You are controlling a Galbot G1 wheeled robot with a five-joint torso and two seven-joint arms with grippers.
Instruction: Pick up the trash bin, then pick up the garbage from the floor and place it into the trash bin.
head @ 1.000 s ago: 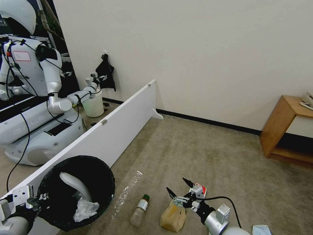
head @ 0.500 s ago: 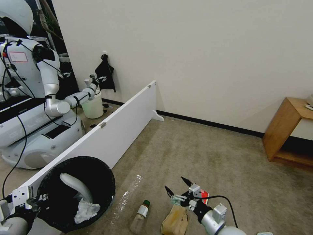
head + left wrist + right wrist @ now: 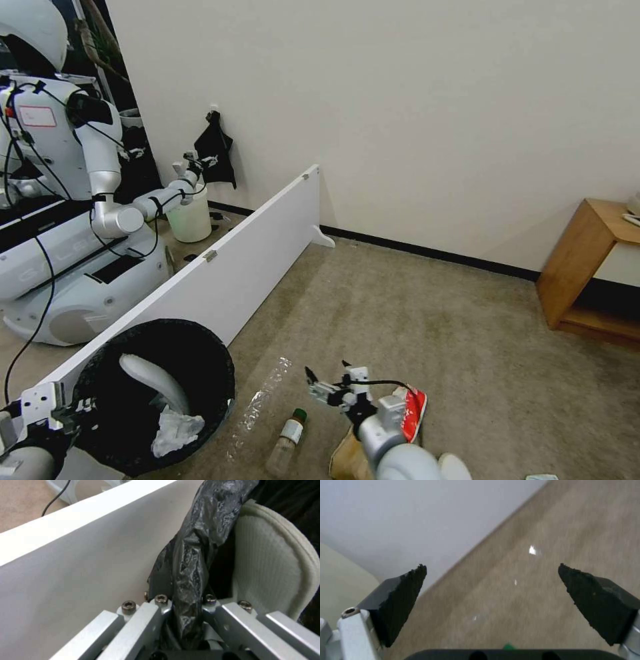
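Our left claw clamps the trash bin rim at our left; right claw, jaws apart, should drop squarely over the clear bottle on the carpet

The crinkly black plastic bag lining the trash bin is glinting glossily, pinched in the left gripper of brushed metal. At three o'clock of it a slipper is showing ribbed white cloth. Rough beige carpet is lying matt under a clear plastic bottle.
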